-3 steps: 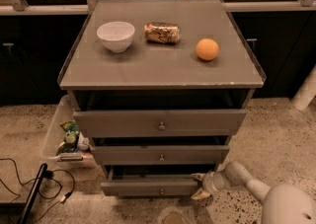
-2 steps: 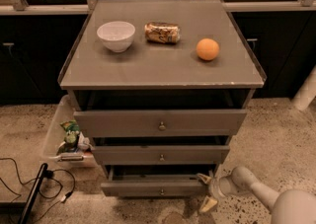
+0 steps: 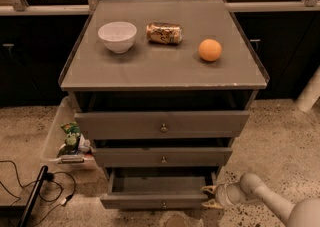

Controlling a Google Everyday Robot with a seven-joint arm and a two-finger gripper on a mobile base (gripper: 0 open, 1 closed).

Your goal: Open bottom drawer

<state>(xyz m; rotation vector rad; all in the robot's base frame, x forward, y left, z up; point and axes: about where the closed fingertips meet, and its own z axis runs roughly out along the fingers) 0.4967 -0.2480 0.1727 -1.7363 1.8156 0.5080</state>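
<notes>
Cabinet top [image 3: 165,73] carries a white bowl [image 3: 117,36] at 11 o'clock, a tipped can [image 3: 164,33] at 12 and an orange [image 3: 210,50] at 2. The bottom drawer [image 3: 150,201] sits at 6 o'clock in the view, lowest of three. It is pulled out and its dark inside is exposed. The knob [image 3: 163,204] is untouched. The gripper [image 3: 209,197] is at 5 o'clock, low by the floor, just beside the drawer front's right end. Jaws are half open and closing, one tip above the other. Contact with the drawer unclear.
</notes>
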